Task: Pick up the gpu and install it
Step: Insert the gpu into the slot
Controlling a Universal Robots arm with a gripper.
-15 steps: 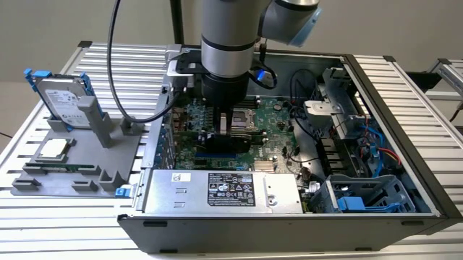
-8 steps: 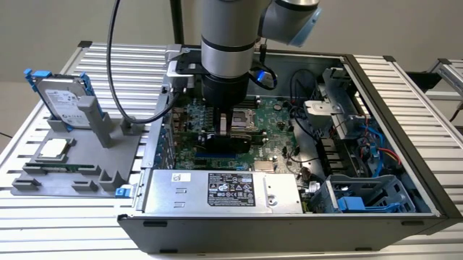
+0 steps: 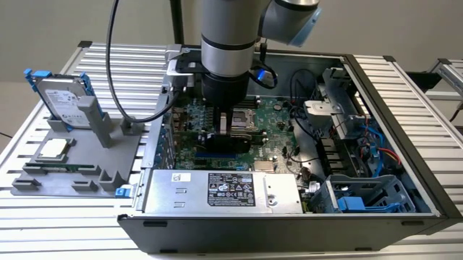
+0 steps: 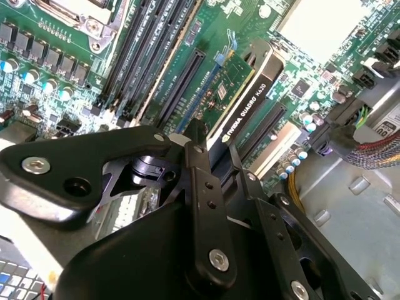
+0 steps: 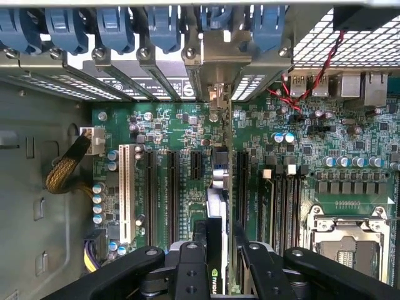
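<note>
— While the arm stands straight down inside the open computer case (image 3: pixel 405 179), what has the gripper (image 3: pixel 225 130) got?

— It's clamped on the gpu (image 4: pixel 240 94) — both wrist views show the black fingers (image 5: pixel 187 269) pressed against the card's two faces, with the card standing on edge between them.

— And where is the card sitting?

— Directly below the gripper, down among the long expansion slots (image 5: pixel 169 187) of the green motherboard (image 5: pixel 325 144). In the first wrist view its top edge runs away from the fingers toward the case's rear wall, where its silver bracket (image 5: pixel 219 69) meets the row of blue slot clips (image 5: pixel 119 28). Whether it is fully seated, I can't tell.

— Anything else close by?

— Beside the gripper in the first wrist view there's the processor socket (image 5: pixel 350 240). In the exterior view, the grey power supply (image 3: pixel 220 192) lies nearer the camera than the gripper, and well off to the exterior view's left a grey holder (image 3: pixel 79 162) carries the silver hard drive (image 3: pixel 64 100), standing upright.
</note>
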